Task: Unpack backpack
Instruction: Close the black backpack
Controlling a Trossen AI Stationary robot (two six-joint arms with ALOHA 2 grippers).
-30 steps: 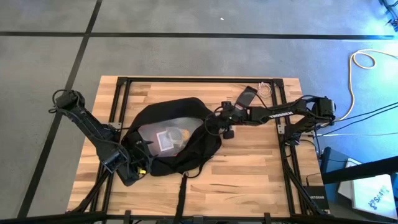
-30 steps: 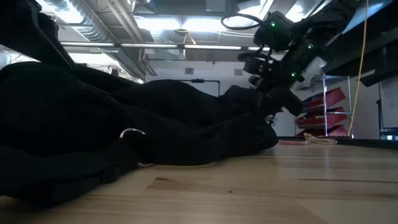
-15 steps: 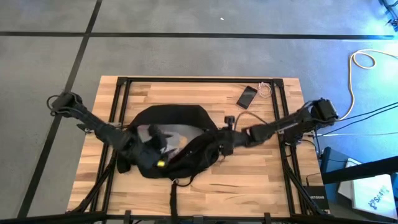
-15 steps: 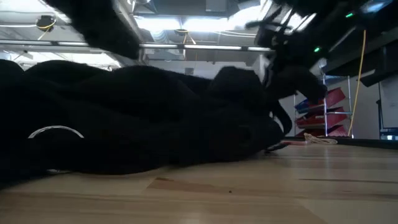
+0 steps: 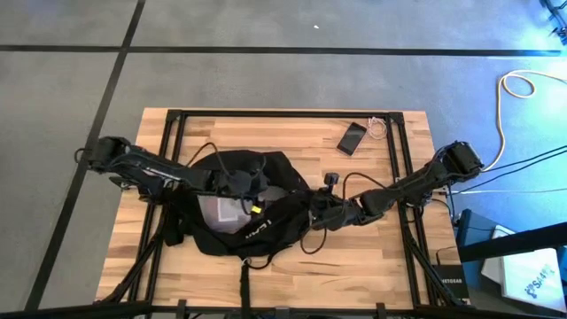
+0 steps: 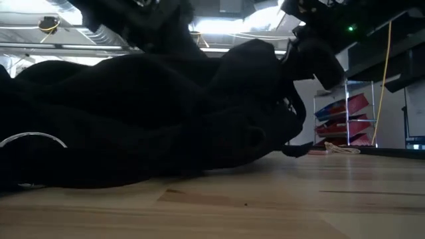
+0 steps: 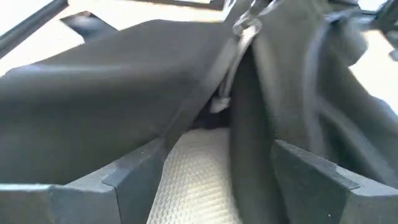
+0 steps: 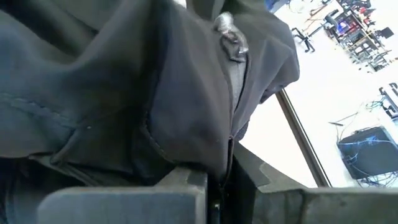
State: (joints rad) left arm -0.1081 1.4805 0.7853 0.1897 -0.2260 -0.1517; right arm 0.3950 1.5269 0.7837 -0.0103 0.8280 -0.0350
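I see the backpack (image 5: 244, 208) lying mid-table, long axis parallel to the table's long edges. My right gripper (image 5: 316, 215) pinches its fabric; my left gripper (image 5: 241, 184) stands open over it.

The large black soft fabric backpack (image 5: 244, 208) fills the middle of the light wooden slatted table (image 5: 292, 266), with the left gripper (image 5: 237, 184) over its opening and the right gripper (image 5: 316, 215) pinched on its right edge, so both arms bar passage across the centre. Bare boards lie along the near edge and the far edge. A flat black phone (image 5: 352, 137) and a small white coiled cable (image 5: 379, 128) occupy the far right corner. A dark strap (image 5: 245, 282), perhaps the backpack's, trails toward the near edge.
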